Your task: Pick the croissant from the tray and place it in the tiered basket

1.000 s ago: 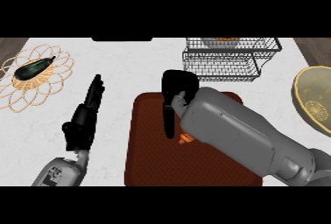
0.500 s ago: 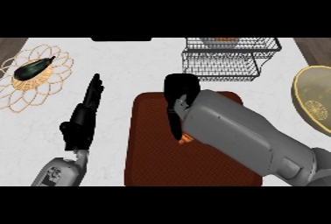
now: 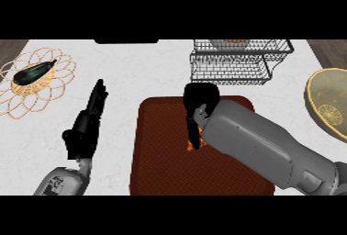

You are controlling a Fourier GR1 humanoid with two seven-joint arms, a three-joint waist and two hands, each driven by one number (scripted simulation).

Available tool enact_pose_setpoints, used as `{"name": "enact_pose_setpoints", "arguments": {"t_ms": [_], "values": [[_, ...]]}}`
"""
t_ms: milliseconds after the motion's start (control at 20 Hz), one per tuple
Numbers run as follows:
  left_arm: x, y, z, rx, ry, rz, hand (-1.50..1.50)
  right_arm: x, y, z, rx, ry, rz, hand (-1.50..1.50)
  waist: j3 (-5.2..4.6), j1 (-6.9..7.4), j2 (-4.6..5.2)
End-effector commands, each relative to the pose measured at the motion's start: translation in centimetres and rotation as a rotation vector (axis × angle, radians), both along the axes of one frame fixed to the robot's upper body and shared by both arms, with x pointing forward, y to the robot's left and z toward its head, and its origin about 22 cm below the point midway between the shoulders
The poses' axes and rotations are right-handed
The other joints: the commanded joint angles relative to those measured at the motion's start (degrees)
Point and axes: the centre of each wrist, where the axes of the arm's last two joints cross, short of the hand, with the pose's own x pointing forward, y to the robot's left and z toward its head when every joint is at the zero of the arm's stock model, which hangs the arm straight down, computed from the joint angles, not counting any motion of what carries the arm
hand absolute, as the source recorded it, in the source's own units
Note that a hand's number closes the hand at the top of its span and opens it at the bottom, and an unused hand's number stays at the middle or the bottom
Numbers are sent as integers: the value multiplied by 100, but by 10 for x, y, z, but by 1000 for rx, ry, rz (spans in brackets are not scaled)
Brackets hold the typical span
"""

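1. Reaching down over tray [image 3: 163, 170]: right hand [image 3: 200, 103], fingers pointed at the mat, forearm covering much of the right side.
2. Showing only as an orange sliver under those fingertips: croissant [image 3: 190, 146], on the tray (mostly hidden). Cannot tell whether fingers are curled round it or merely touching.
3. Resting left of the tray, off the croissant: left hand [image 3: 88, 124], fingers straight, released, holding nothing.
4. Standing beyond the tray at the counter's far edge: basket [image 3: 234, 69], wire, tiered.
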Motion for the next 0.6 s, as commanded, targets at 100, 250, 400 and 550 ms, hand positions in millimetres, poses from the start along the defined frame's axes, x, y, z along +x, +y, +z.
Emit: {"name": "enact_pose_setpoints", "arguments": {"t_ms": [100, 250, 400, 550], "values": [[-7, -14, -3, -7, -8, -7, 0, -8, -8, -11, -109, 37, -146, -150, 3, 11, 5], [5, 12, 15, 1, 11, 5, 0, -8, -16, -4, -77, 21, -134, -150, 3, 28, 12], [-3, -1, -1, -4, 5, -12, 0, -23, -5, -21, -75, 38, -127, -150, 2, 29, 13], [-4, -4, 8, 7, -3, -15, 0, -20, 1, -13, -73, 44, -123, -150, 3, 48, 11]]}}
